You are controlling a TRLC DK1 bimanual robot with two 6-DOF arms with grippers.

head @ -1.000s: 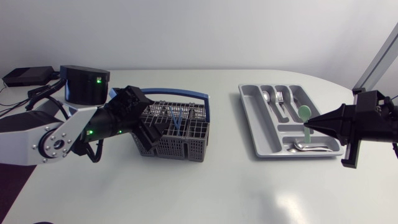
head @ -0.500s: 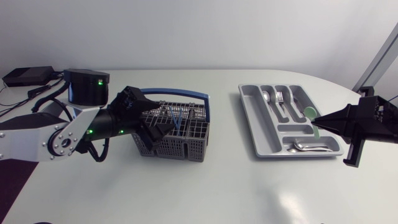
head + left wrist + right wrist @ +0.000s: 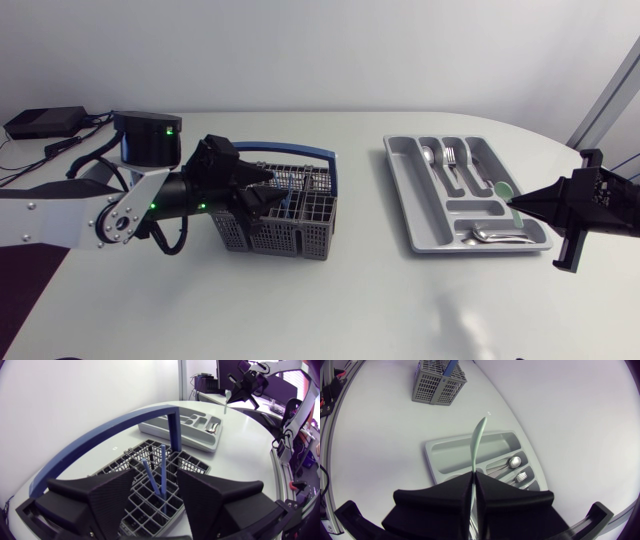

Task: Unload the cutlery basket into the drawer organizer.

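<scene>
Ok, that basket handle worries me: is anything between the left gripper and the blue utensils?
Nothing visible. The two blue utensils stand just ahead of the open left gripper; the basket handle arches beyond them.

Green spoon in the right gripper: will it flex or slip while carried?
The green spoon juts straight out of the right gripper without sagging, so it is probably stiff. Its matte, pale look suggests plastic, so it is likely light. It is pinched only at one spot below the bowl, so it might pivot or slip if bumped.
</scene>
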